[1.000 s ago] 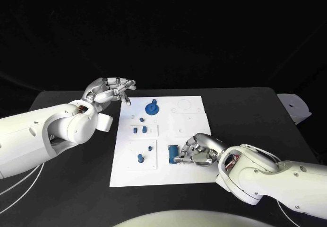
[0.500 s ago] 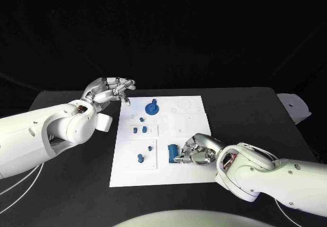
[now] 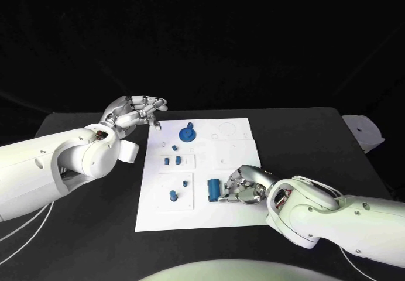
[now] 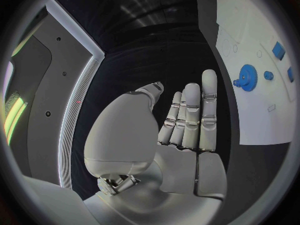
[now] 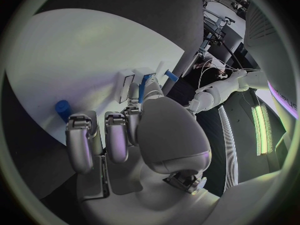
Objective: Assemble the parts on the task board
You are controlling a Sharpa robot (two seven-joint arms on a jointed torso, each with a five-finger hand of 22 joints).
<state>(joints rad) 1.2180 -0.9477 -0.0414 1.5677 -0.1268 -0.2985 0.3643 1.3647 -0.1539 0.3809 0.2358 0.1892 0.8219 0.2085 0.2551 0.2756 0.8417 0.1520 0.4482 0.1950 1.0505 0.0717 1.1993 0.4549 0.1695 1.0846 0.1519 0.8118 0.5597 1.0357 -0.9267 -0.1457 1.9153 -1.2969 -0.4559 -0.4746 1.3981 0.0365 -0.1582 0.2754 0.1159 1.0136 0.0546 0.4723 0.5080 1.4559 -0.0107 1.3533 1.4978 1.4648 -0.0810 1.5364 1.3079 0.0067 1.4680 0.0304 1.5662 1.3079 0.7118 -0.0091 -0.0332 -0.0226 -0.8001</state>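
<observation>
White board [image 3: 232, 202] is lying mid-table, long side running away from you, and it is the biggest thing you are working over. Your right hand [image 3: 246, 188] is hovering over its near right part, fingers curled toward a blue block [image 3: 214, 188] just at their tips. Whether the fingers are actually gripping the block or only hovering above it, you cannot tell; the right wrist view is showing blue between thumb and fingers [image 5: 145, 87], but not a clear pinch. The block's long axis is running roughly along the board's length, and it is lying on the inner side of that hand, toward the board's middle.

Your left hand [image 3: 135, 111] is hovering off the board's far left corner, fingers straight and loosely apart, holding nothing. A blue gear [image 3: 188, 135] is lying near it at the far end, with small blue pegs [image 3: 172, 160] between, and another [image 3: 174, 195] on the near left.

For the block, your right hand is by far the nearer; the left is well apart from it.
</observation>
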